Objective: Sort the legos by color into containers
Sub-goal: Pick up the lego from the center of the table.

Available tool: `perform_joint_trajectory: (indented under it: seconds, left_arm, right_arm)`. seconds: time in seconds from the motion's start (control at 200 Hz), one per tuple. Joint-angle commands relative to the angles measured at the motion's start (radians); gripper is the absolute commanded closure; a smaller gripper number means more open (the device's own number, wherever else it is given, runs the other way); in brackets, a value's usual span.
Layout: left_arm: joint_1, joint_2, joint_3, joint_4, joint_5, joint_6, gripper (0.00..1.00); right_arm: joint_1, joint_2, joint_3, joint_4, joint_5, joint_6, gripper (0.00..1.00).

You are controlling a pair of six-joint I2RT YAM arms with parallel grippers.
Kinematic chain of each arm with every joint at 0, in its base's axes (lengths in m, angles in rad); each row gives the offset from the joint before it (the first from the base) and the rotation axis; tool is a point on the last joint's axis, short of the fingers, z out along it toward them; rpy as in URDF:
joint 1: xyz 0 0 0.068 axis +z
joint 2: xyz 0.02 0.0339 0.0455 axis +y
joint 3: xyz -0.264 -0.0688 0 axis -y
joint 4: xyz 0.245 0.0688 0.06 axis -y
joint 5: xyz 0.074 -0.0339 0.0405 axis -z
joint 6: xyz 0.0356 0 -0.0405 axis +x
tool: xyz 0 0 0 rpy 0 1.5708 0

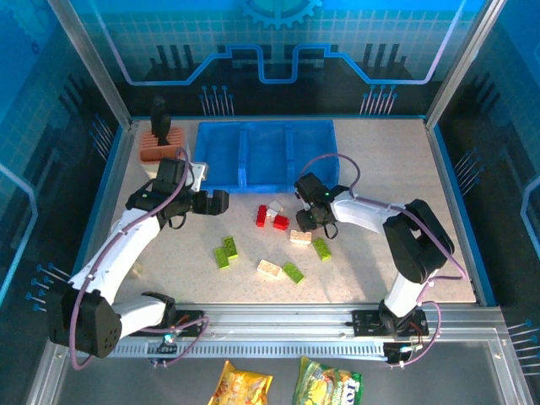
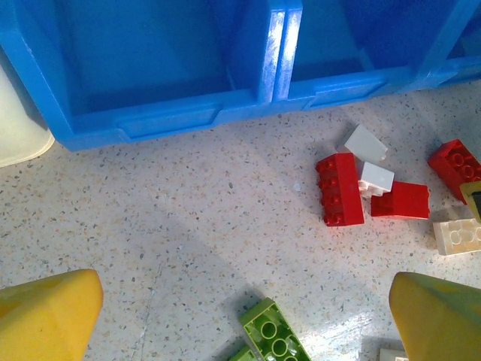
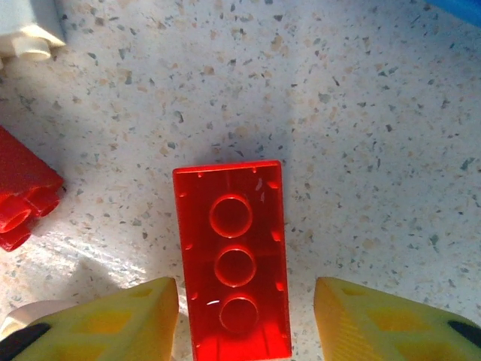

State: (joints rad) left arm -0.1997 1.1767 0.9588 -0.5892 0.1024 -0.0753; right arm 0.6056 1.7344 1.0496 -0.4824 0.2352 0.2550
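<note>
The right gripper's jaws straddle the red rectangular plastic brick, unclenched. The seven-o'clock pad, nearer, could twist it. The left gripper's jaws are released.

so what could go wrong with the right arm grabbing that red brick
The red brick sits off-centre in the right tool, nearer one finger, so closing may skew it or squirt it out. A cream brick lies beside that finger and could get nudged or pinched.
</note>
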Motion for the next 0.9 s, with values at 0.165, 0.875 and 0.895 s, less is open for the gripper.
perform_joint_trajectory:
  seconds: [0.165, 0.875, 0.895]
  left_arm:
    - [-0.006, -0.023, -0.012, 0.000, -0.004, 0.016, 0.01]
    - [-0.006, -0.039, -0.019, 0.011, -0.018, 0.014, 0.01]
    - [-0.006, -0.040, -0.019, 0.011, -0.018, 0.013, 0.01]
  right_arm:
    - [-0.015, 0.045, 0.036, -0.016, -0.036, 0.003, 0.55]
    - [-0.020, -0.101, 0.075, -0.165, -0.063, 0.031, 0.69]
    - [-0.022, -0.106, 0.080, -0.171, -0.066, 0.034, 0.69]
